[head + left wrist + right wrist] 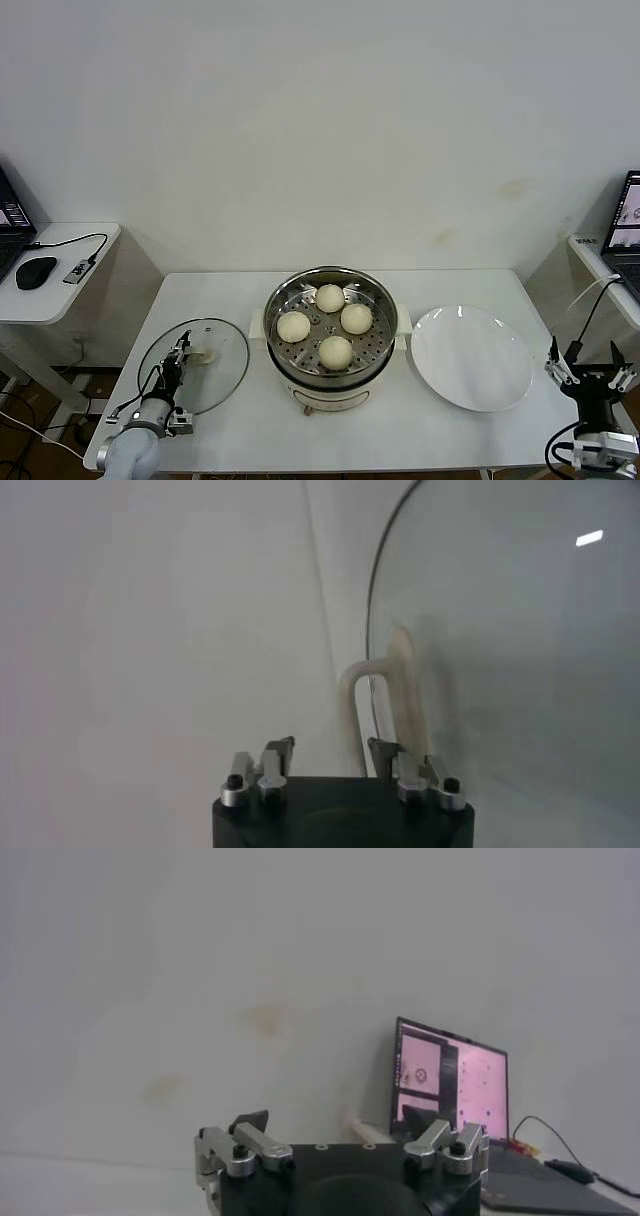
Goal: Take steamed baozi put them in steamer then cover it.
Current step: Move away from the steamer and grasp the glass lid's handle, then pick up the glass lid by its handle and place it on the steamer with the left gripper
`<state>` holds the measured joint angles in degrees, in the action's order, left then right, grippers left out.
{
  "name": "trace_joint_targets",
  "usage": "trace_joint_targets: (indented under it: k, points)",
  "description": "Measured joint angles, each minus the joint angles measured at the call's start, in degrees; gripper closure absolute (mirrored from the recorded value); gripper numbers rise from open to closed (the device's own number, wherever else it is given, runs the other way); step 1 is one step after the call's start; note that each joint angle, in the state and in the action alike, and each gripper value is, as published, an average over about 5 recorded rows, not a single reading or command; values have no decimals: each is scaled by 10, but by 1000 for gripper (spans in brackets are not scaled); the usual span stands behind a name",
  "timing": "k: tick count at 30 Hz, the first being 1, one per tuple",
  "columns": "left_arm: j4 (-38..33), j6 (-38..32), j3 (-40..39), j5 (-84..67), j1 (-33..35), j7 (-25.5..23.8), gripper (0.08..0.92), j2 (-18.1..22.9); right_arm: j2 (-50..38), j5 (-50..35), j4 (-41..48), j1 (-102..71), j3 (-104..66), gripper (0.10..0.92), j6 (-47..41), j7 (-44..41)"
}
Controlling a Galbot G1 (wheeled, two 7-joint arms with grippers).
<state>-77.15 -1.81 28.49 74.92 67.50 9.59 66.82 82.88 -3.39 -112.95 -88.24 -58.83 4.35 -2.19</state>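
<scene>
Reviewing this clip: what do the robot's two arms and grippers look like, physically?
The left gripper is black with silver metal finger brackets, on a pale grey rounded arm with thin black cables. The right gripper matches: black body, silver-bracketed fingers, a black cable looping at its wrist. No markings visible.

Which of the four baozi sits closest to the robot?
The front baozi in the steamer, nearest the pot's front edge. The other three lie farther back: one on the left, one on the right, one at the rear.

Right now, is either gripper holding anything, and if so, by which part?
Nothing is held. The left gripper is open beside the cover's handle, not closed on it; the right gripper is open, off the table's right end.
</scene>
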Motion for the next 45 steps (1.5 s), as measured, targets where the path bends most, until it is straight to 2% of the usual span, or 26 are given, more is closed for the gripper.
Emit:
trace_joint_targets:
  k: [7,10,17,25,35,45]
  points:
    - [15,-8,5,-7,-2,14,808,5,0,3,0,-1,4,203,2,0]
    - [18,-13,9,-10,-1,25,842,8,1,6,0,-1,8,203,2,1]
    - [-2,-12,21,-11,13,51,850,11,-1,13,2,-1,19,203,8,1]
    - [-91,21,42,-24,61,54,852,0,-6,18,2,-1,31,203,13,-2]
    - [-249,100,80,-100,150,9,852,-32,-13,21,1,-7,41,203,19,-4]
    - [-372,168,73,-175,169,-35,852,-69,-9,40,8,-4,51,203,31,-6]
